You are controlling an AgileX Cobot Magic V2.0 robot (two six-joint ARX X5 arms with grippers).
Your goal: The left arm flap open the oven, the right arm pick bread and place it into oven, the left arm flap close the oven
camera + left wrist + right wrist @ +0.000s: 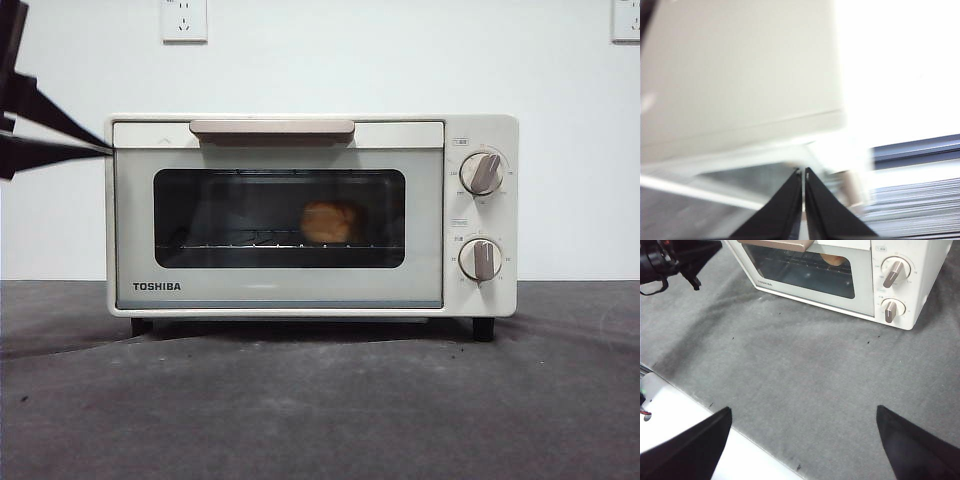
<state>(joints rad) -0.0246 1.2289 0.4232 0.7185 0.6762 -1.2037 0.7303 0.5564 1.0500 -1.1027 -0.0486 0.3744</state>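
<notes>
The cream-white oven stands on the grey mat with its door shut and its beige handle at the top. The bread, a small golden-brown bun, sits on the rack inside, behind the dark glass. It also shows through the glass in the right wrist view. My left gripper is shut and empty, with its tip at the oven's upper left corner. In the left wrist view its jaws meet close to the oven's cream wall. My right gripper is open and empty, above the mat in front of the oven.
Two beige knobs sit on the oven's right panel. The grey mat stretches in front of the oven. Its edge meets a white table surface. Wall sockets are behind. The left arm shows in the right wrist view.
</notes>
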